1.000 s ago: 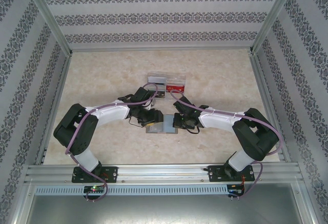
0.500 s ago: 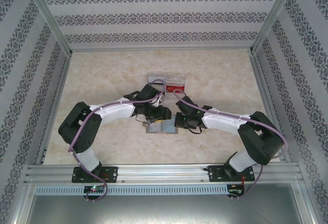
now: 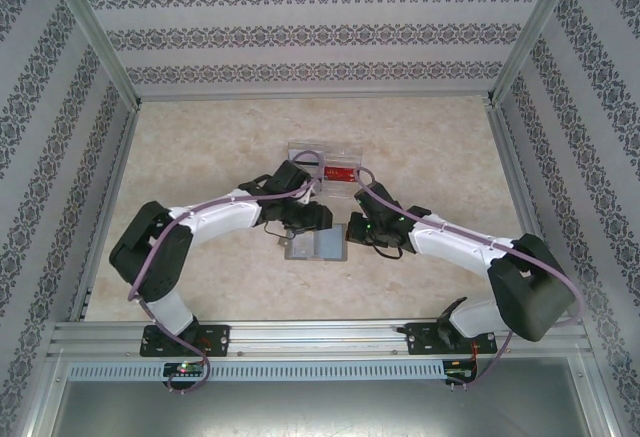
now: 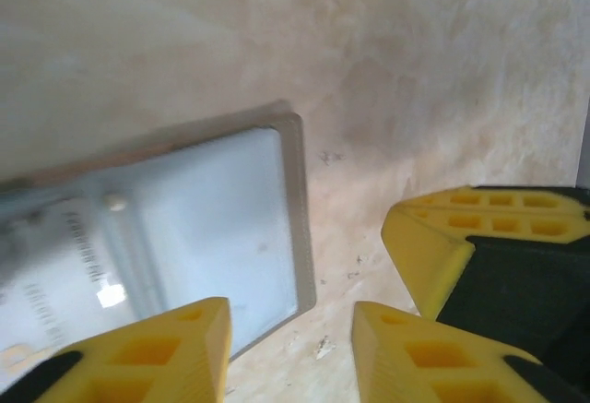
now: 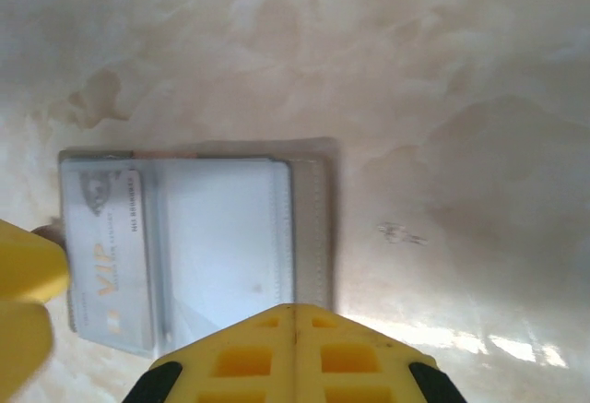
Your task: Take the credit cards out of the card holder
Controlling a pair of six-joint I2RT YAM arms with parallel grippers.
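The card holder (image 3: 316, 248) lies on the table (image 3: 200, 147), a card (image 5: 106, 255) in one pocket, the clear box (image 3: 335, 154) behind it.

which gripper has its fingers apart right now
The left gripper: its yellow fingers stand apart above the edge of the grey bifold card holder; the right gripper is shut.

A beige marbled tabletop (image 3: 200, 147) is enclosed behind and beside by white walls (image 3: 310, 32) with grey ornamental stripes; a metal rail (image 3: 320, 335) borders its near edge.

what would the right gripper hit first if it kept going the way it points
The open card holder: the shut right gripper points onto its pale inside. It may already touch; depth is unclear.
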